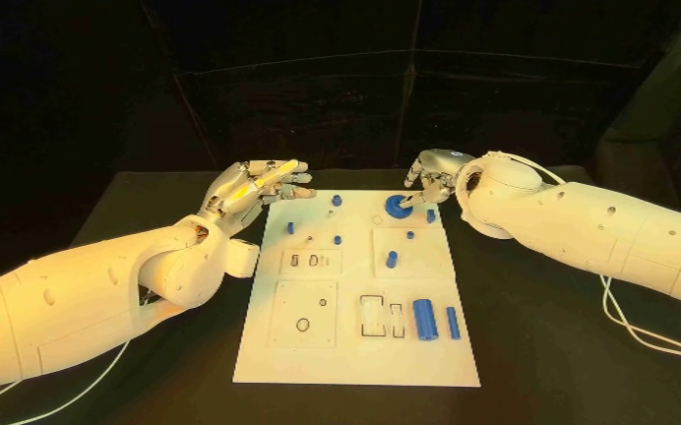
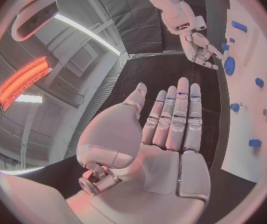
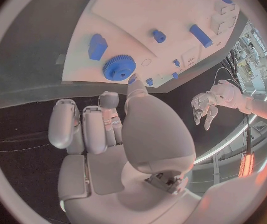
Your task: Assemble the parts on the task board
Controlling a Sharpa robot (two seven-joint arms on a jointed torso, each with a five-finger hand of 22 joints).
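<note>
Both hands hold nothing: the left hand (image 1: pixel 260 187) is flat with fingers apart beside the white board (image 1: pixel 355 346); the right hand (image 1: pixel 433 181) hangs loosely opened near the blue gear (image 1: pixel 396 207).

A black bench (image 1: pixel 539 346) carries the white task board (image 1: pixel 355 366), which lies flat in its middle with its long side running away from the robot.
</note>
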